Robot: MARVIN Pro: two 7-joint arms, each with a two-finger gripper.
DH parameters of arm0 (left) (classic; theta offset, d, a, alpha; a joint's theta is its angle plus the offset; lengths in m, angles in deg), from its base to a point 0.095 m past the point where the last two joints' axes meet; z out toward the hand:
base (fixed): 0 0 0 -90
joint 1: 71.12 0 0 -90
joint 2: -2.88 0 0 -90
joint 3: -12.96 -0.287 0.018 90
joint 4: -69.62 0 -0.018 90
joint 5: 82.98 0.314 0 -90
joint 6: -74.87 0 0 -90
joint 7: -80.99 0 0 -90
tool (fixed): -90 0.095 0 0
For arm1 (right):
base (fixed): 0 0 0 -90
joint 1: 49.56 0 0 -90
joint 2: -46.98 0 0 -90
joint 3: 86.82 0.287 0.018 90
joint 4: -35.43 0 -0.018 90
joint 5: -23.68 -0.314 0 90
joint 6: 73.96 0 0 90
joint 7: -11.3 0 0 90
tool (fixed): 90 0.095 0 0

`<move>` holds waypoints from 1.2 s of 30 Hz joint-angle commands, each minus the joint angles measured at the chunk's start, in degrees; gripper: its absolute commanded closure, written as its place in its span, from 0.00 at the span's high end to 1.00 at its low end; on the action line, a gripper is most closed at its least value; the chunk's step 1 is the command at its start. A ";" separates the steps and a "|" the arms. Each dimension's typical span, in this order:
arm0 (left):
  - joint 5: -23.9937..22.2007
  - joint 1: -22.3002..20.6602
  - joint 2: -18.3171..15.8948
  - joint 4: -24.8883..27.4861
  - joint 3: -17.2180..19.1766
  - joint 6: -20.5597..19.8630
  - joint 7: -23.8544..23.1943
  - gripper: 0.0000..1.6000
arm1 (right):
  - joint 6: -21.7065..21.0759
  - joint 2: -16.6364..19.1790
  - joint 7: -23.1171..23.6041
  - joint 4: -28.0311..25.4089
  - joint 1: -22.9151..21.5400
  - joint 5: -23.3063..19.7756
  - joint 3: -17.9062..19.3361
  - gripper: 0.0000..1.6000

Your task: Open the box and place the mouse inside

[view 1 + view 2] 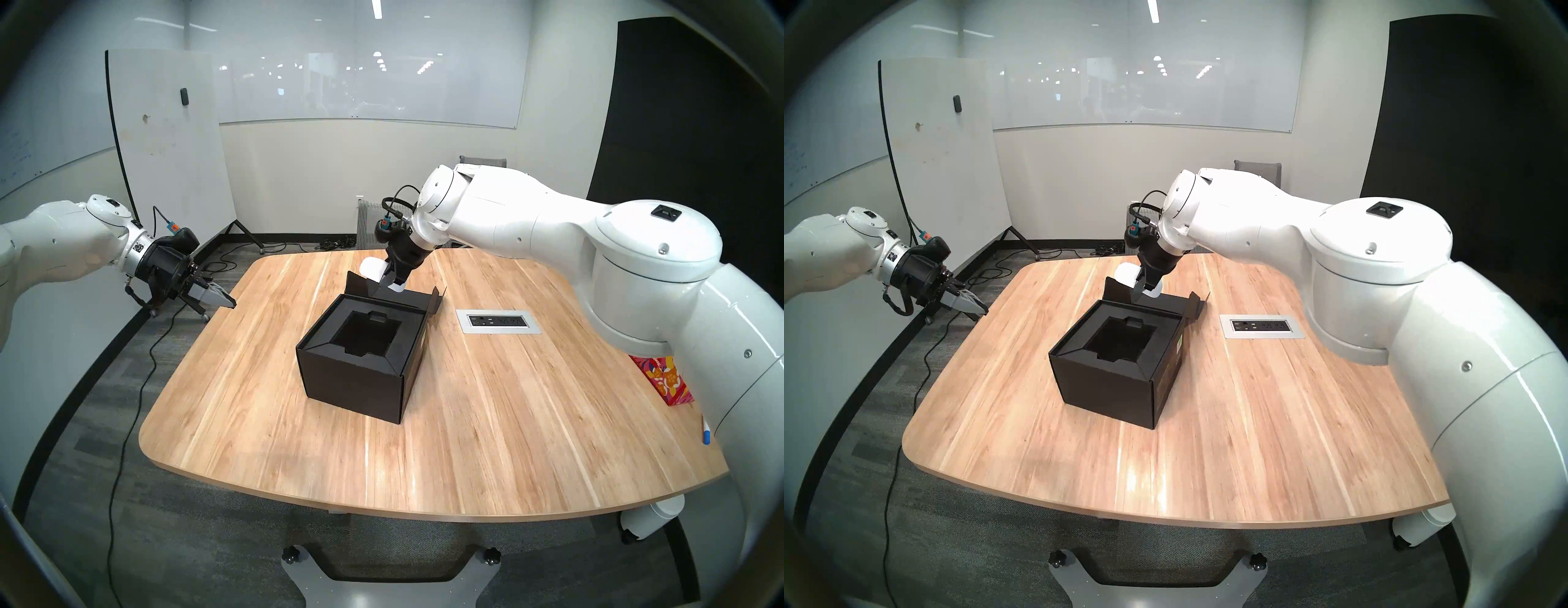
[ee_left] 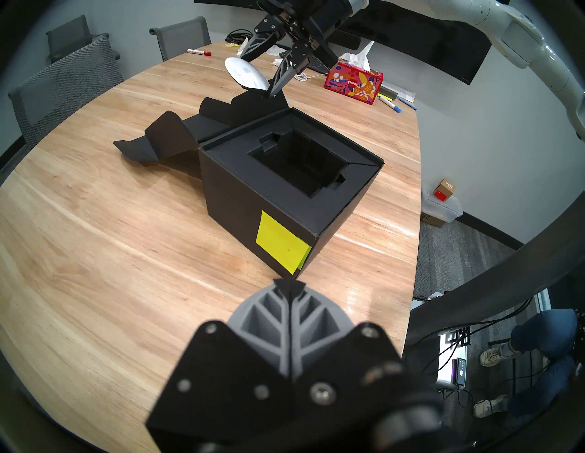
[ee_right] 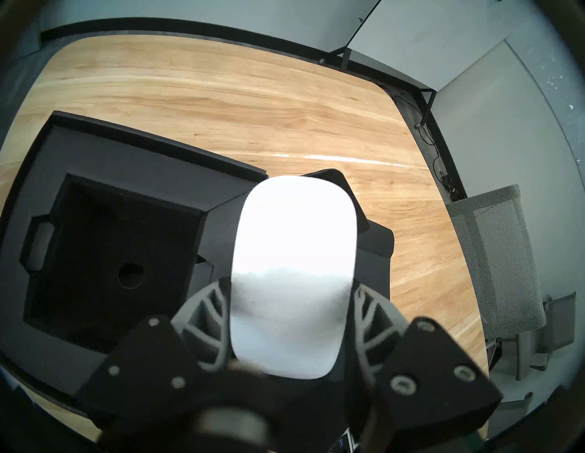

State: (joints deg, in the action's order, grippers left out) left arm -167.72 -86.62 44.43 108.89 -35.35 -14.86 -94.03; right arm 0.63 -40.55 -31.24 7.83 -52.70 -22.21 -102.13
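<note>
Slippage is the main risk: the right gripper point(image 3: 289, 316) pinches the glossy white mouse point(image 3: 292, 269) by its sides, held in the air above the far rim of the open black box point(image 1: 360, 361) at the table's point(image 1: 466, 424) middle. The folded-back lid flaps point(image 2: 177, 136) could snag it. The left gripper point(image 2: 289, 288), pressed together, hovers off the left edge; a tissue box point(image 2: 353, 82) sits well apart.

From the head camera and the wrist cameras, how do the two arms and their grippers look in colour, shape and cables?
Both arms are glossy white with rounded shells. The left arm ends in a silver flange carrying a small square code mark, then a black gripper body. The left gripper has grey ribbed fingers with black tips. The right gripper has black mounts and matching ribbed fingers. A black cable with an orange and teal plug runs to each wrist.
</note>
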 commanded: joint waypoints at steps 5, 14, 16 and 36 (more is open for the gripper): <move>-0.36 -1.15 0.03 -0.01 0.27 0.00 0.02 0.00 | 4.04 -3.13 -0.13 5.73 0.32 0.27 0.40 0.00; -0.34 -1.12 0.04 -0.04 0.29 0.01 0.02 0.00 | 6.59 -4.67 -0.25 9.20 0.97 0.38 0.34 0.00; -0.33 -1.11 0.05 -0.04 0.30 0.02 0.02 0.00 | 7.06 -4.99 -0.15 9.78 1.05 0.31 0.41 0.00; -0.34 -1.12 0.04 -0.03 0.29 0.02 0.02 0.00 | 6.83 -10.08 3.33 13.02 -0.10 0.28 0.93 0.00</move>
State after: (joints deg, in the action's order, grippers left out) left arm -167.72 -86.61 44.46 108.87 -35.36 -14.84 -94.03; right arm 7.63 -48.28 -28.56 19.68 -50.57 -22.01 -101.45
